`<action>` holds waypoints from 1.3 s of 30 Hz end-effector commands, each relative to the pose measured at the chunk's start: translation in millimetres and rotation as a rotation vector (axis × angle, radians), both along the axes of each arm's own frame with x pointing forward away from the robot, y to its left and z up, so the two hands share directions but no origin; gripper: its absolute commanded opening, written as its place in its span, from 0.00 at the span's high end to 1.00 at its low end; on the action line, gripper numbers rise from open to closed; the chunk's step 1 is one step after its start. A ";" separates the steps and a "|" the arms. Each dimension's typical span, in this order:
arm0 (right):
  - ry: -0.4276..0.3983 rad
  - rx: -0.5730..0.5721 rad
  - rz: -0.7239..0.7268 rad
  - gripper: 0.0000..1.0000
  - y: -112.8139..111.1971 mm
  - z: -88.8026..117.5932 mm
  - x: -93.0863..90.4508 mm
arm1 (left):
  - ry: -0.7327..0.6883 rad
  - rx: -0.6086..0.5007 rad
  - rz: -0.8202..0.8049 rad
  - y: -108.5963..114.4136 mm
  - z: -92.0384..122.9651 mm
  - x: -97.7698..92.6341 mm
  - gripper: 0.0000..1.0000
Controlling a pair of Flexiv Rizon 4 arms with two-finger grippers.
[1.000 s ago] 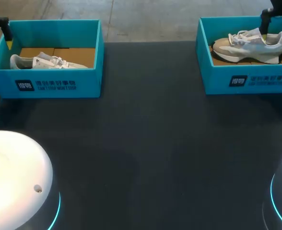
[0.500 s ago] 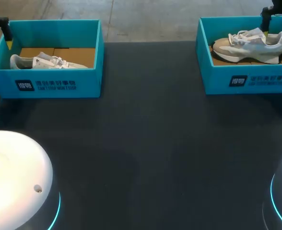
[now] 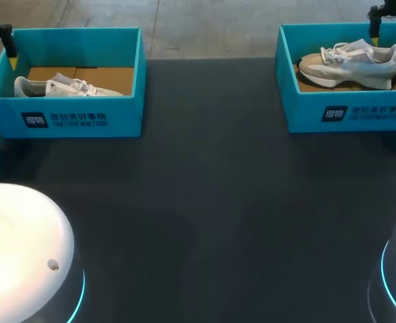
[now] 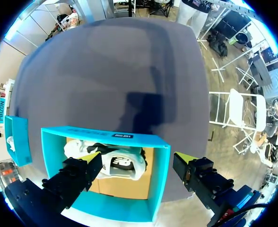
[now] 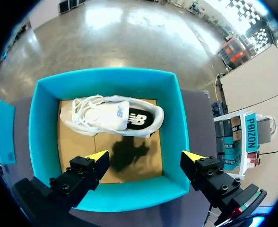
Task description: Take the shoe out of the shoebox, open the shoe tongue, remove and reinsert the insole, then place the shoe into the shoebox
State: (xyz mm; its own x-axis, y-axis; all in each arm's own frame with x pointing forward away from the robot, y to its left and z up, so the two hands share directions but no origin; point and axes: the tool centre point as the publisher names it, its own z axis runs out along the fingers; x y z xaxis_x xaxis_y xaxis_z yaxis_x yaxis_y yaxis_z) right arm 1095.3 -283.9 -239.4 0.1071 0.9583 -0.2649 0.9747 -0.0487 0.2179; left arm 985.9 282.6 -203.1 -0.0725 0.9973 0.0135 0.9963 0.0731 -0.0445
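Hanging above the left box (image 3: 83, 120) at ten o'clock on the table (image 3: 205, 202), probably lining up on the left shoe (image 3: 67, 87) lying inside, with the left gripper (image 4: 135, 161) spread wide and touching nothing. Hovering likewise over the right box (image 5: 179, 123) at two o'clock, right gripper (image 5: 145, 157) gaping just as wide and empty, right shoe (image 5: 113, 116) sitting inside ahead of the fingers, apparently waiting to be lifted out.

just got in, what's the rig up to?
Nothing is held right now. The left arm hangs above the left shoebox, and the right arm above the right shoebox, both with jaws open. The left sneaker and right sneaker each lie inside their box, untouched.
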 end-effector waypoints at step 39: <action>0.026 -0.065 -0.050 0.53 -43.2 -65.3 63.9 | -0.002 0.001 -0.001 0.5 0.1 -0.9 0.00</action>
State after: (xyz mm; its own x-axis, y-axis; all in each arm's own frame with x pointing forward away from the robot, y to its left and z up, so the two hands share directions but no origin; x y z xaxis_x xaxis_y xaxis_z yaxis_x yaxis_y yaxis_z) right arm 1151.3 -325.2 -300.2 0.1468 0.9324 -0.3302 0.9752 -0.0805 0.2064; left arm 985.9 282.6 -203.1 -0.0724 0.9973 0.0135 0.9963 0.0730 -0.0445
